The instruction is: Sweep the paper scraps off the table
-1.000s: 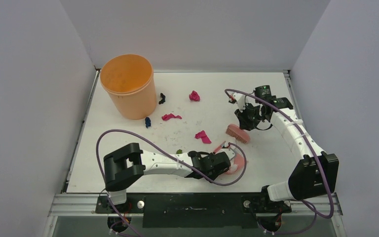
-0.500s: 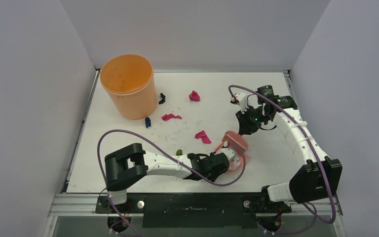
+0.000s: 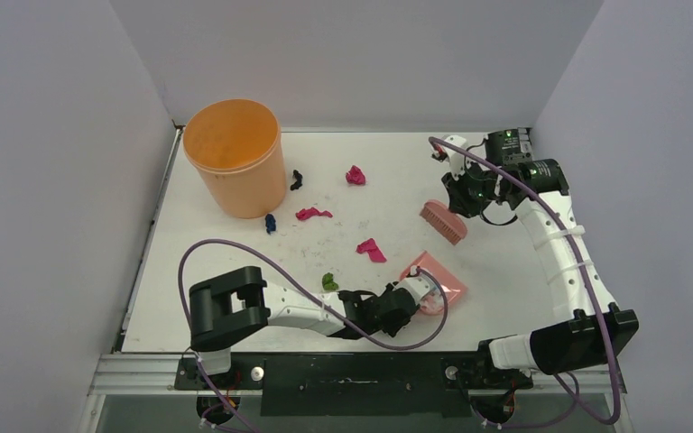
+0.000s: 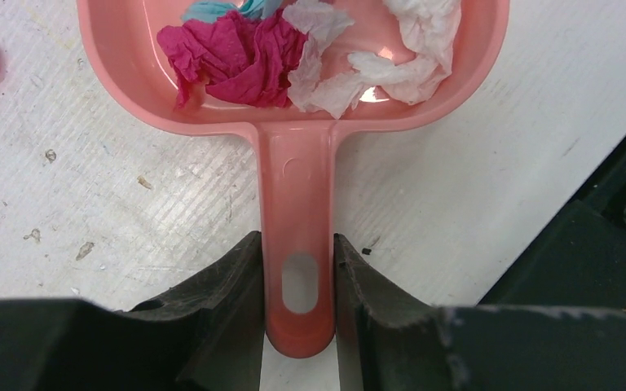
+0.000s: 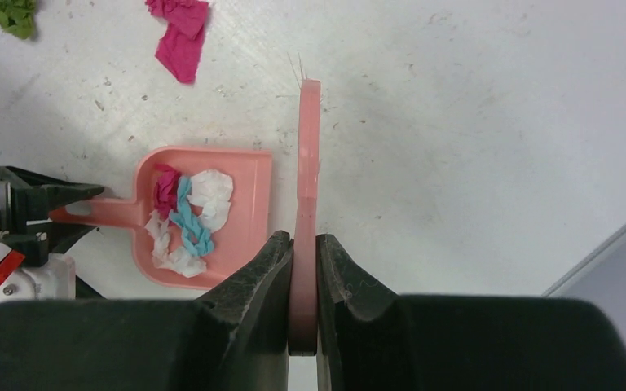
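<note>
The left gripper point(image 4: 297, 277) is clenching the handle of the pink dustpan point(image 4: 297, 187), one finger pressing on each side. The pan is lying on the table point(image 3: 370, 153) near its near edge, right of centre. Its long axis is running from near left to far right, with the handle pointing back at the gripper and the open mouth facing far right. Inside it, a magenta scrap point(image 4: 232, 53), white scraps point(image 4: 375, 57) and a teal scrap point(image 4: 212, 10) are sitting bunched together.

The right gripper point(image 5: 304, 252) is grasping the pink brush point(image 3: 442, 222) just beyond the pan's mouth, the brush's long axis slanting from far left to near right. The bristles are not touching the table.

Loose scraps are lying further left:
- A green one point(image 3: 329, 282) is sitting near the left arm.
- A magenta one point(image 3: 370, 250) is stretching from far left to near right.
- A long magenta one point(image 3: 312, 214) is lying left to right.
- Another magenta one point(image 3: 355, 175) is sitting farther back.
- A black one point(image 3: 297, 179) and a dark blue one point(image 3: 270, 223) are lying just beside the orange bucket point(image 3: 235, 158).
</note>
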### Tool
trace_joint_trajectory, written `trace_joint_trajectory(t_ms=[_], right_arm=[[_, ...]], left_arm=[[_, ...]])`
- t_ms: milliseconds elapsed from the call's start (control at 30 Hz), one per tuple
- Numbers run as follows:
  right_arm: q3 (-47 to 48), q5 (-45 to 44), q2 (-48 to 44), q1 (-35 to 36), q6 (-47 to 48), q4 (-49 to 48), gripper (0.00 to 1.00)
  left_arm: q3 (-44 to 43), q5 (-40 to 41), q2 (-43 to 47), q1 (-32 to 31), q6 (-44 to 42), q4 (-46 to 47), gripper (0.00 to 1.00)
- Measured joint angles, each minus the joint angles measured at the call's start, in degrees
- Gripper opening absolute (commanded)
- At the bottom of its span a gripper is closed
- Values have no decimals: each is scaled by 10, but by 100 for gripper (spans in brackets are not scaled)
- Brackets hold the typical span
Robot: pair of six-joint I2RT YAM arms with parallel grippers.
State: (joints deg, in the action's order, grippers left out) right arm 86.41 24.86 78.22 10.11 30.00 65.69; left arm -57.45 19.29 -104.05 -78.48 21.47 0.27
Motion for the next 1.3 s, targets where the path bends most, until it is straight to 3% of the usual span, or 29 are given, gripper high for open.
trace_joint_trajectory(t_ms=[233,433,667,900,1300], right_arm=[[-38,-38,-47,-34,-39,-83,5],[-200,-36,-108,-98,-143,-250,5],[-332,-26,-140,-101,-259,-403,5],[-473,52,-207,-154,-339,-559,5],[-488,124,-214,-170,-359,-635,5]], left_arm=[[0,0,14,-6,-4,-6,0],[-2,3,59,-6,-1,-54,0],[-29,33,81,-6,5,-136,0],[-47,58,111,4,13,-223,0],[-140,60,184,155,12,-313,0]])
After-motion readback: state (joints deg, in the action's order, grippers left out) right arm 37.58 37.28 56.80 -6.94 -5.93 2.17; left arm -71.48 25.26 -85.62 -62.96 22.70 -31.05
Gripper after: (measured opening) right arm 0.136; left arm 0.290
